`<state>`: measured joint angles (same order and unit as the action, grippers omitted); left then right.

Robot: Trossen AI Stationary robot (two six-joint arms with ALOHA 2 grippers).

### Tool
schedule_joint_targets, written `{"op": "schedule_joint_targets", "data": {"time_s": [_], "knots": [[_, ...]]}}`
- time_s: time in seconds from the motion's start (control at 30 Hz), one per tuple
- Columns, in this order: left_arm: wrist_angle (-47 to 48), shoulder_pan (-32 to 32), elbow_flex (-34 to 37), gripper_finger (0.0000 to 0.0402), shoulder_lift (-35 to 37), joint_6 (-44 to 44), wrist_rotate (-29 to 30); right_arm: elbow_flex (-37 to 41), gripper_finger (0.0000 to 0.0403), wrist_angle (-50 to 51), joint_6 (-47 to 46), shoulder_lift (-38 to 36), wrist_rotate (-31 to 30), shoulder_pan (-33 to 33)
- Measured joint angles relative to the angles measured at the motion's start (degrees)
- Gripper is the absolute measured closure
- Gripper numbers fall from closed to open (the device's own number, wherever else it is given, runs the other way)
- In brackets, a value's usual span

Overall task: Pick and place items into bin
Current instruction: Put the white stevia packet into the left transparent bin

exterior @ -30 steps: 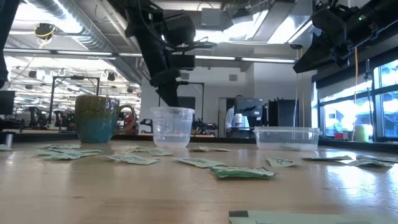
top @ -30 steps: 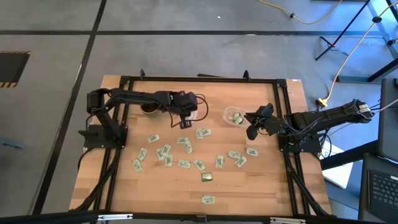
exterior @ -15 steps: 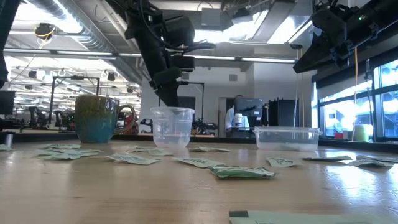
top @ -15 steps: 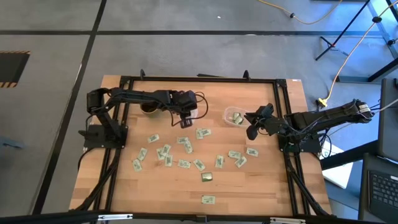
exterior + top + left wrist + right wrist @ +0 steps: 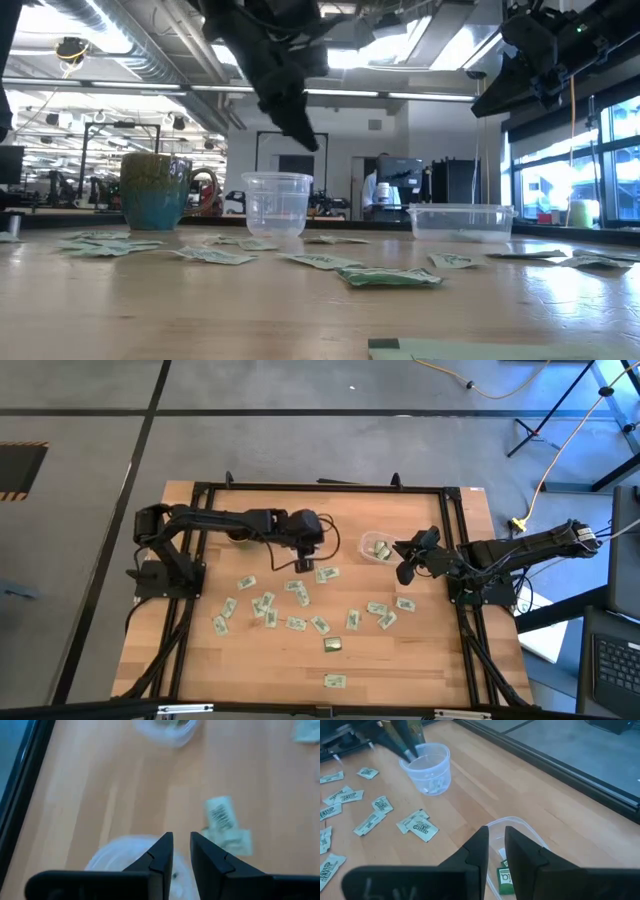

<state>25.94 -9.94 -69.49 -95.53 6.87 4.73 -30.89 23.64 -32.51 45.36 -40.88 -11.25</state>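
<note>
Several small green-and-white packets (image 5: 290,605) lie flat on the wooden table, one of them darker olive-gold (image 5: 333,644). The bin, a clear shallow tub (image 5: 377,547), stands at the far right with a few packets (image 5: 507,875) in it. A clear cup (image 5: 277,203) stands left of the bin. My left gripper (image 5: 181,845) hangs just above the cup's rim (image 5: 120,857), tilted down, its fingers a little apart with nothing between them. My right gripper (image 5: 496,840) hovers over the bin's right side, slightly open and holding nothing.
A green-and-blue mug (image 5: 155,190) stands at the far left behind my left arm. Two packets (image 5: 225,827) lie just past the cup on its near side. A black frame (image 5: 300,488) runs round the table top. Bare wood (image 5: 400,670) shows near the front edge.
My left gripper has risen from the clear cup's mouth and swung a little toward the table's right, tipping as it went. The cup stands where it was. My right arm has kept still.
</note>
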Motion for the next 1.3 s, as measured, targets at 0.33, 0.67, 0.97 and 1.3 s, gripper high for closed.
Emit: {"op": "schedule_joint_targets", "data": {"time_s": [0.33,0.67,0.97,1.3], "knots": [[-12.21,4.46,-0.11,0.0289,-6.69,3.14,0.32,-0.02,0.0336,-0.26,0.02,0.00,-0.01,-0.02],[-15.15,4.53,-0.09,0.0247,-16.32,-0.15,-0.26,-0.02,0.0336,-0.19,0.19,0.00,-0.02,-0.02],[-15.39,4.52,-0.02,0.0233,-18.75,-0.96,-2.22,-0.02,0.0336,-0.17,0.20,0.00,-0.02,-0.02],[-15.94,5.03,-0.11,0.0233,-20.38,-1.78,-2.99,-0.02,0.0336,-0.22,0.11,0.00,-0.02,-0.02]]}}
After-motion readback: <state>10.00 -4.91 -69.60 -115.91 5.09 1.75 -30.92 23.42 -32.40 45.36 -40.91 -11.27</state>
